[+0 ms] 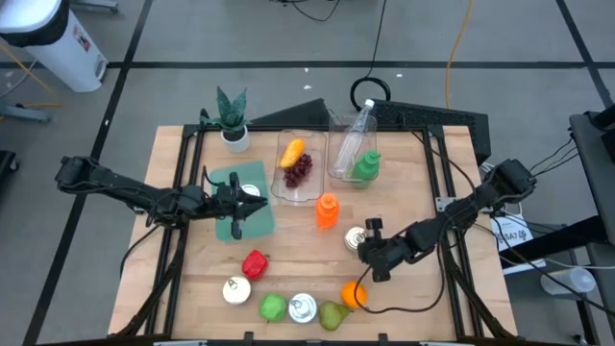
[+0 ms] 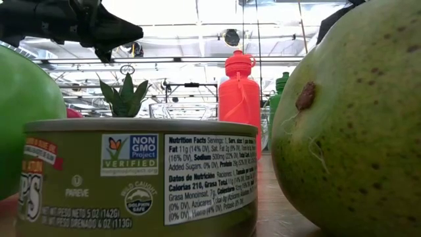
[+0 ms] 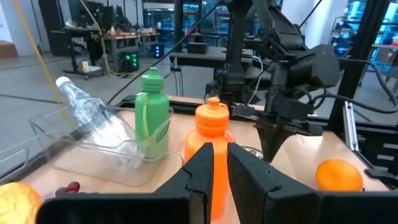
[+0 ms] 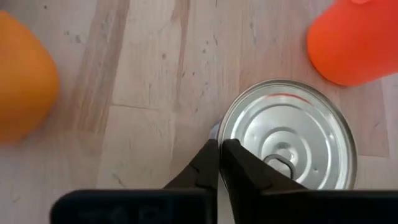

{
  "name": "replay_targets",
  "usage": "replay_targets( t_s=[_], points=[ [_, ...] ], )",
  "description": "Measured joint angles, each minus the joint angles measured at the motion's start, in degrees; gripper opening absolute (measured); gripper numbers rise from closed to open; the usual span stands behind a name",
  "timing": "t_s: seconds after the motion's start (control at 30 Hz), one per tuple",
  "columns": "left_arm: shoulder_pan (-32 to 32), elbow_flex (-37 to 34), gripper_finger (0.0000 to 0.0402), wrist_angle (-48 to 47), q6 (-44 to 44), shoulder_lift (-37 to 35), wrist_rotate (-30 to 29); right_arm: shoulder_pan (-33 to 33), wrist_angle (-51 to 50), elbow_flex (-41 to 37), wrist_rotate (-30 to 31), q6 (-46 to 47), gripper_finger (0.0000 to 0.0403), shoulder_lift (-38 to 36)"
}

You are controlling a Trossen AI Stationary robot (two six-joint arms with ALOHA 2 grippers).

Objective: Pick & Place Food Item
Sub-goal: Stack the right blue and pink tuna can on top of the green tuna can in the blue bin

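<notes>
The right gripper hangs just above the table, its two dark fingers pressed together with nothing between them. Their tips sit at the rim of a silver tin can, on the side facing the orange fruit; contact with the can cannot be confirmed.

Positions relative to the silver tin can:
- The orange bottle stands upright just beside it, toward the clear tray.
- The orange fruit lies near it, toward the table's front edge.
- The clear tray holds a yellow fruit and dark grapes, beyond the orange bottle.
- A second clear tray holds a clear plastic bottle and a green bottle.

The left gripper is closed and empty, held over a green cloth, well apart from the can.
</notes>
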Motion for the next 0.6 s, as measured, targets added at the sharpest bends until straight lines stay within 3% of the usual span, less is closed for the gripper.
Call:
replay_targets(
  t_s=[0.37,0.6],
  points=[
    [-0.4,1.0,0.0051,1.2,1.8,2.8,-1.5,-0.2,-0.6,1.9,-3.0,-0.3,0.0000,-2.7],
    [-3.1,7.5,0.0051,0.4,7.9,12.7,-1.5,-1.2,-1.3,3.8,-4.8,-2.3,0.0000,-6.9]
  ],
)
